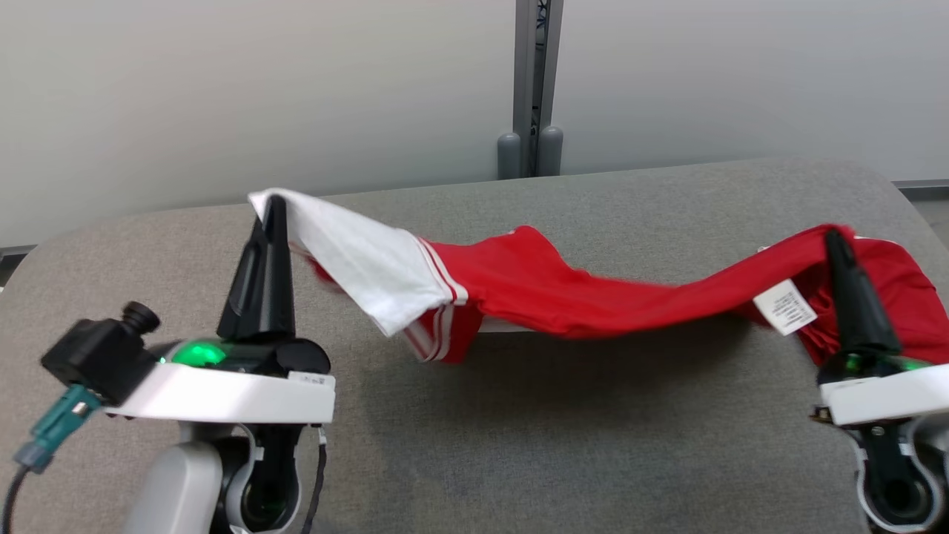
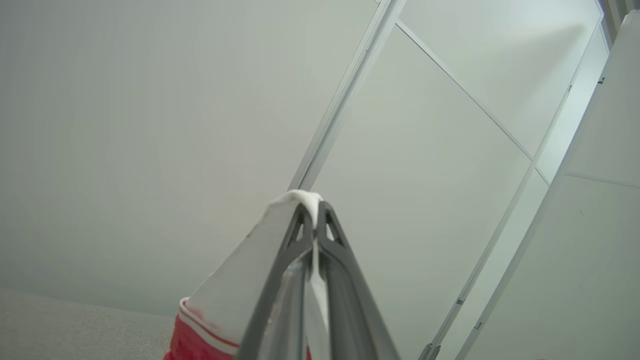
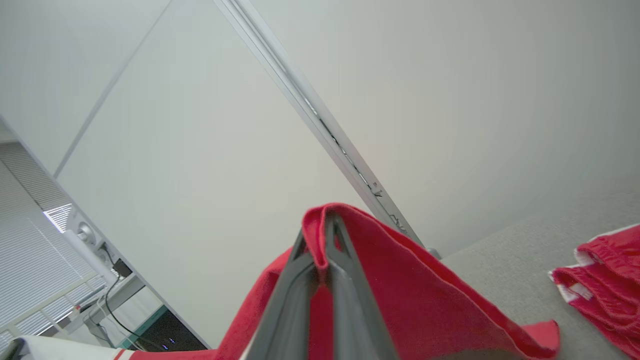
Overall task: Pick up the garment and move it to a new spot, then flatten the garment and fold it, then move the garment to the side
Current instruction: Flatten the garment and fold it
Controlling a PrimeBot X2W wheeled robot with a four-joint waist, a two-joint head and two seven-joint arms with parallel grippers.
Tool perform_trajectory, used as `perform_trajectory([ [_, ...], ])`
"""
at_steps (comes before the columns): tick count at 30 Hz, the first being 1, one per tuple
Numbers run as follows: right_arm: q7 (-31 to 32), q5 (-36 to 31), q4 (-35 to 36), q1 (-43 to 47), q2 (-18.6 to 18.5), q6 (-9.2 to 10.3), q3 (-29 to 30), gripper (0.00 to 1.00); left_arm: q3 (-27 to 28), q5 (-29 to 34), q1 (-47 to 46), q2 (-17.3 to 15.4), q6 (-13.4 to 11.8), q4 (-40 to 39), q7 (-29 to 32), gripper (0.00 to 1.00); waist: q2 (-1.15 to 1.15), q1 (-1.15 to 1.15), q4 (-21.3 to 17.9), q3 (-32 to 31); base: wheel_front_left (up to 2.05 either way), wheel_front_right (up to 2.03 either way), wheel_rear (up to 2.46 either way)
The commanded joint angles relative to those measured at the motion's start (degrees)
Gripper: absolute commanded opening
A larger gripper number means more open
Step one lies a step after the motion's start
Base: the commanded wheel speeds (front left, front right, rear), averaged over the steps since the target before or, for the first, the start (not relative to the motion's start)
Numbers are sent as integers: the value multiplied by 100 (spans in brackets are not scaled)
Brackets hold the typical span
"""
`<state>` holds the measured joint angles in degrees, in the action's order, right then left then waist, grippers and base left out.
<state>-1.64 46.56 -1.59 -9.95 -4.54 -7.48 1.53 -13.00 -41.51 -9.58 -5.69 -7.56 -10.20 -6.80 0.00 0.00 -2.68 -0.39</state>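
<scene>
Red-and-white garment (image 1: 563,297) hangs strung across the middle of the desk (image 1: 519,445), its white end lifted near the far left corner and its red end near the right edge. The left gripper (image 1: 276,204) is pinched tight on the white hem, with only a thin edge of cloth caught between the fingers (image 2: 295,250). The right gripper (image 1: 834,236) is clamped on a fold of red cloth draped over its tip.

The likeliest trouble is the thin white pinch slipping if the arms pull further apart. The sagging middle (whether it touches the desk I cannot tell) could also drag and bunch if carried low. More red cloth (image 3: 610,280) lies on the desk by the right edge and may trail or snag. A care label (image 1: 784,305) dangles beside the right gripper. The grey post (image 1: 535,89) stands beyond the far edge, well apart, and I judge the way ahead unobstructed.
</scene>
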Motion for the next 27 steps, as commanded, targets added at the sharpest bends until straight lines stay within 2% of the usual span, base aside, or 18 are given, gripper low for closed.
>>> perform_trajectory([
  [1, 232, 133, 516, 141, -17, -4, 170, 0, 72, -27, -171, -51, 0, -282, 43, 0, 0, 0, -44, -34, 0, 0, 0],
  [7, 825, 317, 1825, 365, 76, -4, 675, 0, 184, -108, -604, -125, -51, -1106, 217, 0, 0, 0, -92, -54, 0, 0, 0],
  [16, 1342, 506, 2891, 449, 149, -4, 1166, 0, 181, -225, -1250, -223, -157, -1895, 684, 0, 0, 0, -94, 90, 0, 0, 0],
  [21, 1555, 403, 2739, 178, 155, -4, 1069, 0, 159, 82, -1825, -514, -146, -1634, 977, 0, 0, 0, -77, 435, 0, 0, 0],
  [27, 1670, 131, 1968, -996, 150, -8, 718, 0, -12, 324, -3031, -703, 94, -485, 1227, 0, 0, 0, -57, 1139, 0, 0, 0],
])
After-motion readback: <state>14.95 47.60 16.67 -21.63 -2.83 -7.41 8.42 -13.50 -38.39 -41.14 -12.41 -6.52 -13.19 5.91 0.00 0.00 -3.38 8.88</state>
